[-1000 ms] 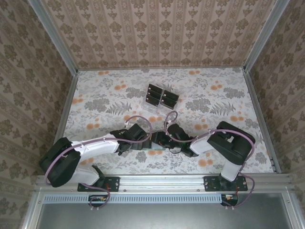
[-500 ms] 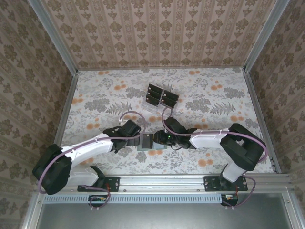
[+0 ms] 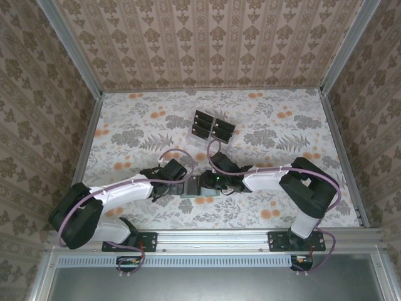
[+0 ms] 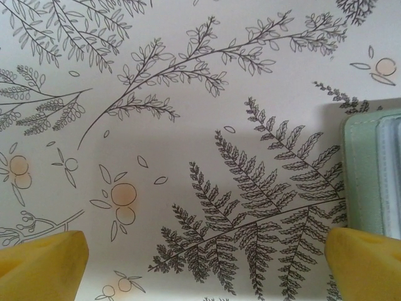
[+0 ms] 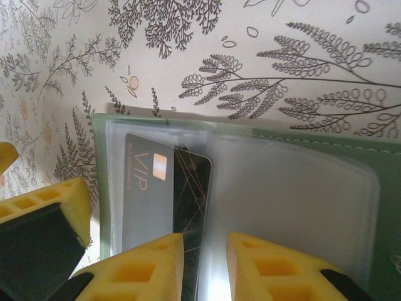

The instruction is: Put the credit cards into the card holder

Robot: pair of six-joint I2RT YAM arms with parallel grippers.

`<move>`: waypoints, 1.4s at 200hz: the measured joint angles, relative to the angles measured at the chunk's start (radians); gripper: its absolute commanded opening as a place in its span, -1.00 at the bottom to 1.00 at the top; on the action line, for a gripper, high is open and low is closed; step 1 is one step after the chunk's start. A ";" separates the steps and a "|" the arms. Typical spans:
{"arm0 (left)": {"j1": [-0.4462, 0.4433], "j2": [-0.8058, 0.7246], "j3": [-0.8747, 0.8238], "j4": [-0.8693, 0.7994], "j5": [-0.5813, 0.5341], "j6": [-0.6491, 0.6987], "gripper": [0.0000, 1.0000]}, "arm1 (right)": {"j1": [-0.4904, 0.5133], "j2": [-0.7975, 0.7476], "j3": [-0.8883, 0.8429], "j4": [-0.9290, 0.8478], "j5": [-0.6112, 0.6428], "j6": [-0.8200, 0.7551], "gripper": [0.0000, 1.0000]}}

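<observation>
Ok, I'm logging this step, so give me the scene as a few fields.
card holder: lying open between the two grippers
credit card: black, partly inside a clear sleeve
right gripper: jaws narrow at the card's near end; grip unclear
left gripper: open, beside the holder's edge
rack: farther back, holding more black cards

The table (image 3: pixel 282 125) is covered edge to edge in a pale print of grey ferns and small orange blossoms. Towards the back, near the middle, a clear tiered rack (image 3: pixel 212 129) stands on it; nearer the front edge the sage-green card holder (image 3: pixel 190 187) lies flat and opened out on the print, well apart from the rack.
</observation>
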 measured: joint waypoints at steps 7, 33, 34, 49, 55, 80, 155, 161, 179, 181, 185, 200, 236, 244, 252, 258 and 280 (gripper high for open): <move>0.000 0.003 -0.001 0.000 0.001 0.000 1.00 | 0.000 0.006 0.003 0.000 -0.004 0.000 -0.56; 0.000 0.008 -0.002 0.011 0.006 0.000 0.99 | 0.002 0.019 0.008 0.000 -0.012 -0.002 -0.65; 0.000 0.008 -0.002 0.011 0.006 0.000 0.99 | 0.002 0.019 0.008 0.000 -0.012 -0.001 -0.65; 0.000 0.011 -0.003 0.017 0.008 0.000 1.00 | 0.002 0.024 0.015 0.000 -0.013 -0.003 -0.70; 0.000 0.012 -0.004 0.020 0.008 0.000 1.00 | 0.002 0.027 0.019 0.000 -0.014 -0.003 -0.71; 0.000 0.020 -0.007 0.031 0.012 0.000 1.00 | 0.002 0.039 0.034 0.000 -0.026 -0.003 -0.77; 0.000 0.024 -0.013 0.042 0.016 0.000 0.99 | 0.004 0.073 0.061 0.009 -0.054 -0.001 -0.82; 0.000 0.024 -0.013 0.042 0.016 0.000 1.00 | 0.004 0.076 0.063 0.010 -0.057 0.001 -0.82; 0.000 0.024 -0.013 0.043 0.016 0.000 0.99 | 0.004 0.084 0.068 0.022 -0.063 0.004 -0.82; 0.000 0.024 -0.013 0.043 0.017 0.000 0.99 | 0.004 0.084 0.068 0.023 -0.064 0.005 -0.82; 0.000 0.024 -0.013 0.044 0.018 0.000 1.00 | 0.004 0.085 0.068 0.025 -0.064 0.005 -0.82; 0.000 0.024 -0.013 0.045 0.019 0.000 1.00 | 0.004 0.089 0.072 0.031 -0.070 0.008 -0.82; -0.001 0.024 -0.014 0.045 0.019 0.000 1.00 | 0.004 0.102 0.088 0.039 -0.087 0.009 -0.81; -0.001 0.024 -0.014 0.045 0.019 0.000 0.99 | 0.004 0.102 0.088 0.041 -0.087 0.009 -0.79; -0.001 0.024 -0.014 0.045 0.019 0.000 0.99 | 0.004 0.102 0.088 0.044 -0.087 0.009 -0.75; -0.001 0.023 -0.014 0.044 0.019 0.000 1.00 | 0.004 0.102 0.088 0.045 -0.087 0.009 -0.69; -0.001 0.005 -0.014 0.030 0.019 0.000 1.00 | 0.003 0.081 0.085 0.036 -0.084 0.011 -0.40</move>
